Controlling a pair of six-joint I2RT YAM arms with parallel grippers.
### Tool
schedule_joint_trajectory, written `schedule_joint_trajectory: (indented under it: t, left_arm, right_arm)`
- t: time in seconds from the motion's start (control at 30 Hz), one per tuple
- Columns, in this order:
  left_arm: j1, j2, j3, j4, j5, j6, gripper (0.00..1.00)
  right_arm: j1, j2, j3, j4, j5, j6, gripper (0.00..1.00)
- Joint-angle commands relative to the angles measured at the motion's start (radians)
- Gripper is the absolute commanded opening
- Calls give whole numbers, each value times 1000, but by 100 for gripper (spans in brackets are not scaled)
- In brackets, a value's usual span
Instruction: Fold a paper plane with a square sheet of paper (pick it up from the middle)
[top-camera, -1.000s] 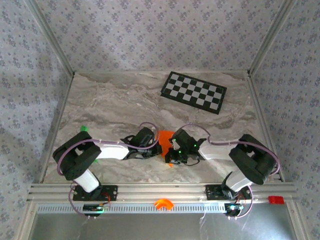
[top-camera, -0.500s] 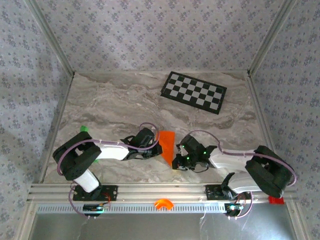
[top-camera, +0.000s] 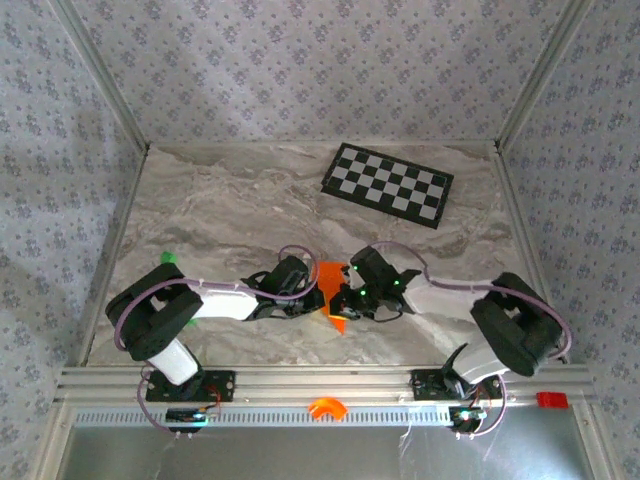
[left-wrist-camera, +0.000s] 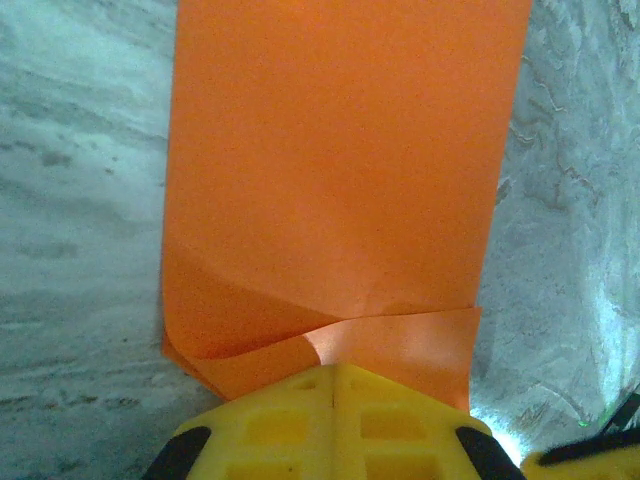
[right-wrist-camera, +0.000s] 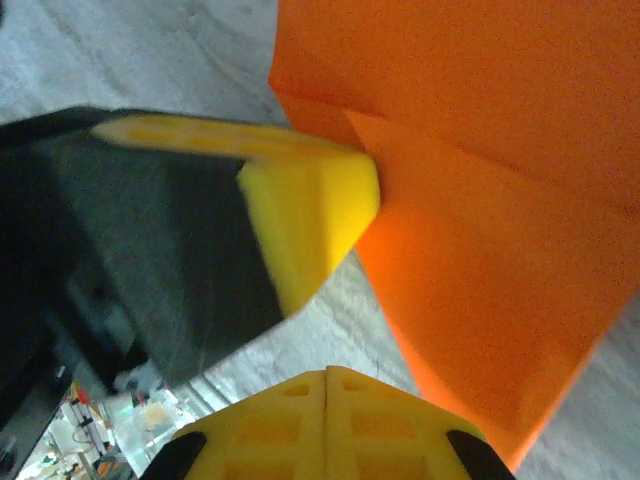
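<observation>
The marbled worktop (top-camera: 220, 215) spreads wide under me. Near its front edge, between my two wrists, lies the square sheet of paper (top-camera: 331, 280), creased into a narrower angular shape that tapers toward the near side. It is thin and bright orange, and I judge it to be almost weightless. It looks limp enough to sag or curl if lifted by one corner, stiff only along its creases, and easy to crumple or tear under a hard pinch. On this smooth stone it will likely slide rather than stay put, so one side has to pin it while the other works. My left fingers (left-wrist-camera: 335, 390) are closed tight, pad against pad, with their tips at the sheet's near edge. A small flap there is turned over and bulges a little instead of lying flat. I cannot tell whether any paper is caught between those fingers or whether they merely press on it. My right fingers (right-wrist-camera: 327, 395) are likewise closed with nothing between them, just beside the sheet's slanted edge. To take hold, I would go for the middle of a folded edge, where doubled layers give some body, rather than a single-layer corner, and squeeze gently. The raised flap is the smallest thing here, and I judge it most wants a light sweep along its crease.
</observation>
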Motion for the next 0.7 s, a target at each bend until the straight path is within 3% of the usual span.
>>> schedule_joint_trajectory:
  t: [0.0,0.1,0.3,0.67]
  left_arm:
    - [-4,46,-32,-95,-39,0,0]
    - [-4,42,-29,-96,-37,1,0]
    - [-2,22,9,-109,-27,48,1]
    - [-16,-118,56,-145,-22,73,6]
  right_arm:
    - [4,69,19,-14,-5,-14,0]
    - [3,79,-33,-66,38,-38,0]
    - [33,75,-227,61,49,29,0]
    - [24,90,-205,62,66,25,0]
